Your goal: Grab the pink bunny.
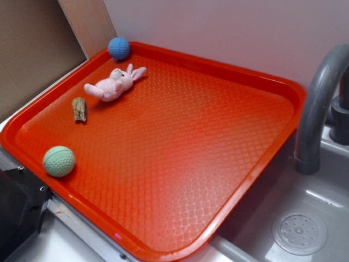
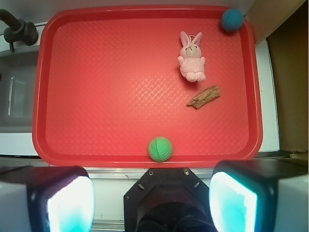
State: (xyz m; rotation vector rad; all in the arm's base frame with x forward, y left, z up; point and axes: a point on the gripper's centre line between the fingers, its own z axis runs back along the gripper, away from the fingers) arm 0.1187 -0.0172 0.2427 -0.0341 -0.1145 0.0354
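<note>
Four objects, exterior view: one pink bunny (image 1: 114, 84), one blue ball (image 1: 118, 48), one green ball (image 1: 59, 161) and one brown wood chunk (image 1: 79, 109) lie on a red tray (image 1: 207, 136).
Arm, exterior view: out of sight here, so its pose cannot be told from this side.
Bunny, exterior view: on its side near the tray's far left corner, ears pointing away from the blue ball, the wood chunk just beside its feet, apart from both.
Surroundings, exterior view: a grey faucet (image 1: 319, 103) curves over a grey sink (image 1: 305, 218) at the tray's right.
Gripper, wrist view: the gripper (image 2: 152, 203) hangs high over the tray's near edge, looking straight down, fingers (image 2: 70, 200) spread wide with nothing between them.
Bunny, wrist view: the bunny (image 2: 192, 57) lies face up in the upper right of the tray (image 2: 96, 96), well apart from the gripper.
Count, wrist view: two balls, blue (image 2: 232, 20) in the corner and green (image 2: 160, 148) at the near rim; one wood chunk (image 2: 204, 97) just below the bunny.
</note>
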